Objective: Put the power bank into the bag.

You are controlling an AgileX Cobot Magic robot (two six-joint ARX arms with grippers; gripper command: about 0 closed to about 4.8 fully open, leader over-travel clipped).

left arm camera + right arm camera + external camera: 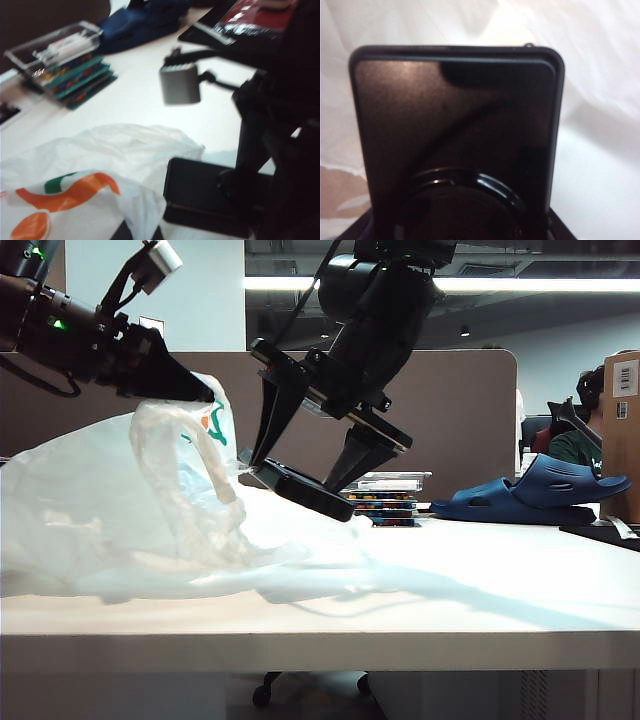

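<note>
Power bank (305, 490) clamped between right fingers (275, 430) above bag (120, 520); left fingers (185, 390) pinch its handle.

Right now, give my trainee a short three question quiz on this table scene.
1. True or false: the left hand is shut on the bag, lifting its handle.
2. What does the right hand hold?
3. The blue clog lies: A) inside the bag, B) on the table beyond the stacked boxes, C) on the power bank.

Key: 1 true; 2 the power bank; 3 B.
</note>
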